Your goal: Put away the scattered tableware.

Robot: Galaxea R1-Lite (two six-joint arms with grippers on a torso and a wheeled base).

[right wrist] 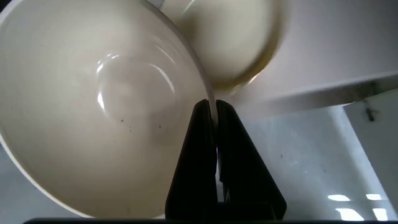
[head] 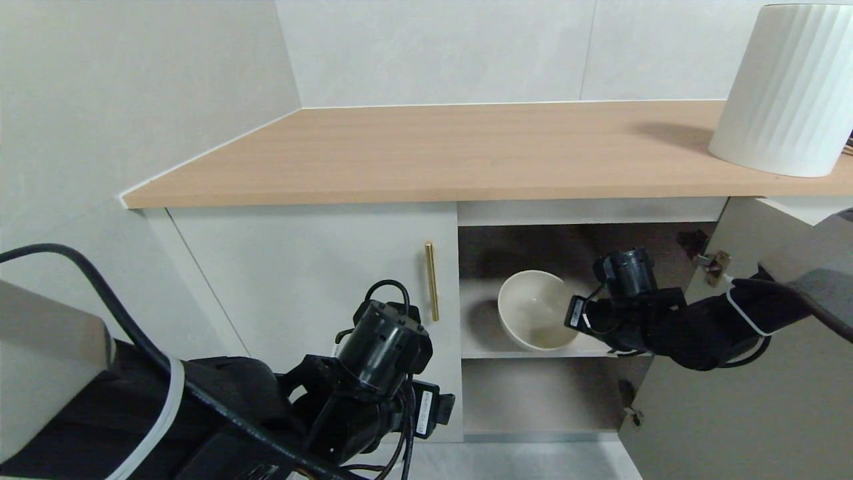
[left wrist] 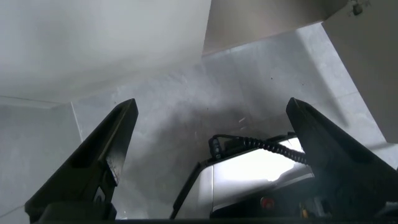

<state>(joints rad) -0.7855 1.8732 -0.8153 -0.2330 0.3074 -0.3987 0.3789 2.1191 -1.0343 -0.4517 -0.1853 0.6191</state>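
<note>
Right claw point(right wrist: 214, 109) pinches the cream bowl point(right wrist: 106, 106) by its rim, tilted at the cupboard's upper shelf point(head: 486, 343). Glazed ceramic, I'd guess: stiff, slick, weighty and chippable, so that thin rim hold could slip. Left claw point(left wrist: 211, 106) hangs wide open, low.

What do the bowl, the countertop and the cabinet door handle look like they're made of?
Bowl: probably glazed ceramic, cream and glossy, with bright highlights inside. Countertop: wood or wood-look laminate, matte, with visible grain. Handle: likely metal, brass-coloured with a soft sheen.
</note>
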